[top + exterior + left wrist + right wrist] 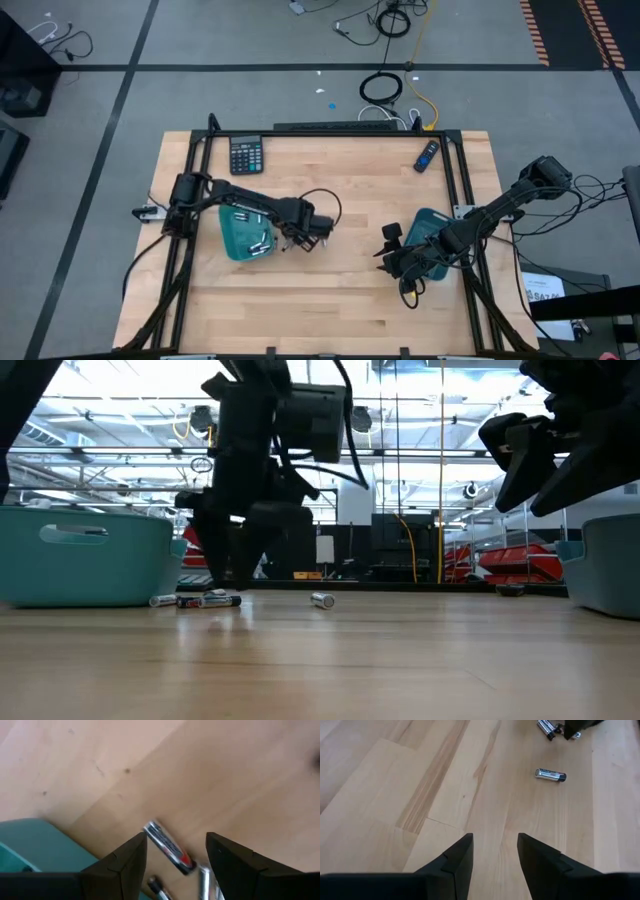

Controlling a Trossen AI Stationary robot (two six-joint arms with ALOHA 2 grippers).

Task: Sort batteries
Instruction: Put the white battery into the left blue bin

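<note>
Left end effector [176, 852] hangs open and empty over a battery [169, 847]; closing off-centre, I'd probably roll it away.

Between the spread dark fingers [125, 865] of the left gripper [177, 857] a silver battery with a red end [169, 847] lies on the pale wooden table [200, 775], two more batteries [206, 881] partly visible close to the fingers, a teal tray [35, 847] just beside one finger.
</note>
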